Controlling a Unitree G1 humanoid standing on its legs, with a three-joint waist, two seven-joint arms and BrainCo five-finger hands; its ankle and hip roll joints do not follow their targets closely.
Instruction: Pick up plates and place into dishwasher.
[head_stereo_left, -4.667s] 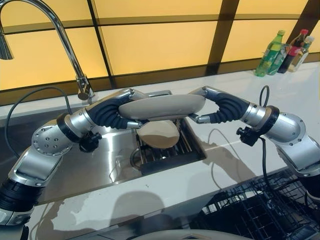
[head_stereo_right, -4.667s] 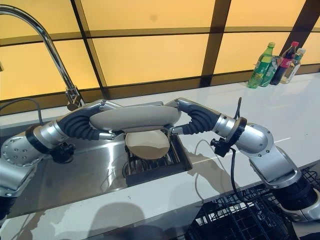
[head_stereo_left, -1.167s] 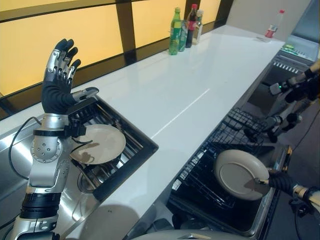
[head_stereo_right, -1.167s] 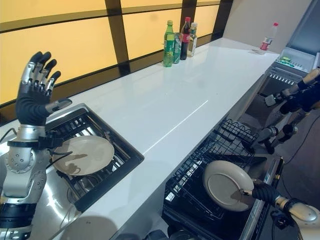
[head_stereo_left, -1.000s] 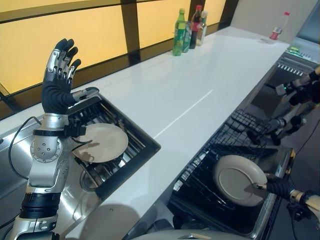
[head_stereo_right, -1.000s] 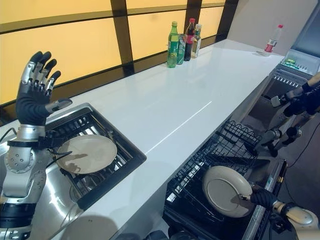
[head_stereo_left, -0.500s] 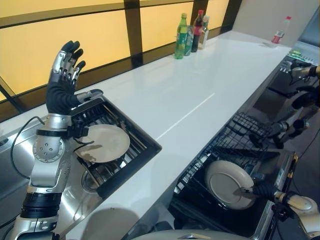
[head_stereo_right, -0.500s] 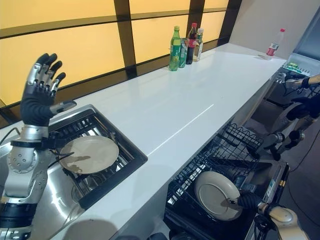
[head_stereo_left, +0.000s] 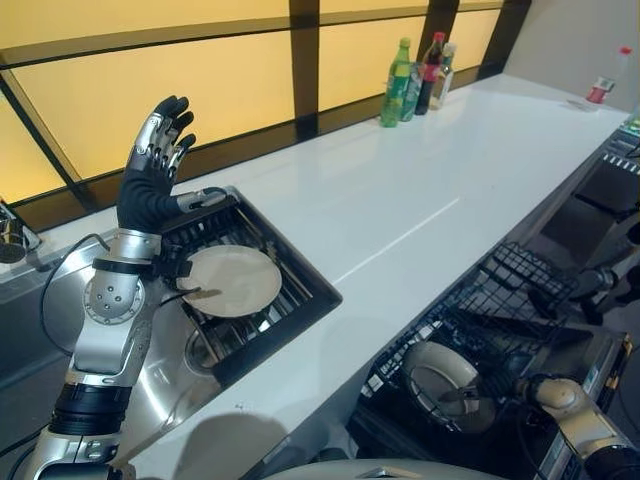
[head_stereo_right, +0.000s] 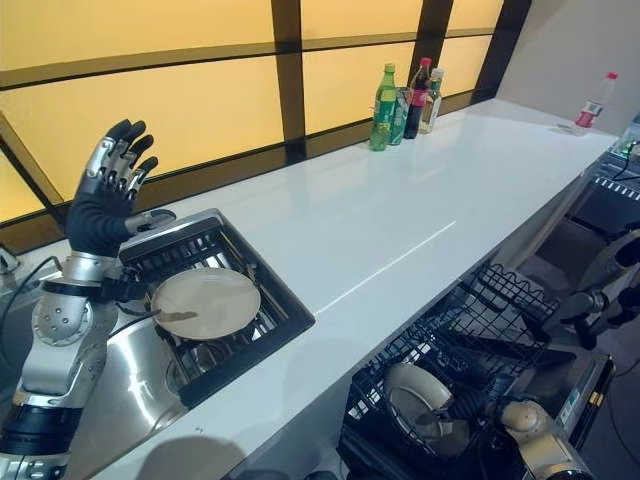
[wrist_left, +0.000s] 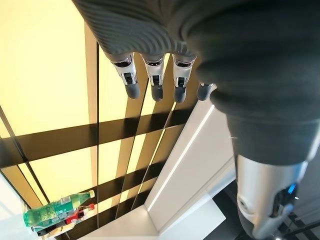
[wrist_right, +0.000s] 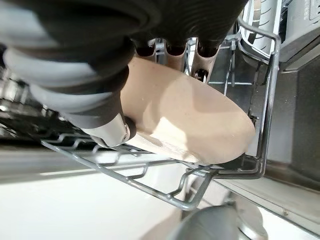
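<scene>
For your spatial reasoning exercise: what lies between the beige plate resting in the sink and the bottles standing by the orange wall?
Only bare white countertop separates the beige plate in the sink from the bottles, as both eye views show.

The surface (head_stereo_left: 400, 210) running through the middle of the frame is white, smooth and glossy. At lower left the sink (head_stereo_left: 170, 375) is brushed metal with a dark slatted rack (head_stereo_left: 290, 300), on which a matt beige plate (head_stereo_left: 230, 281) lies. At lower right a second plate (wrist_right: 190, 117), smooth and matt, sits in a black wire dishwasher rack (head_stereo_left: 500, 290). The bottles (head_stereo_left: 415, 70) at top look like clear, glossy plastic.
</scene>
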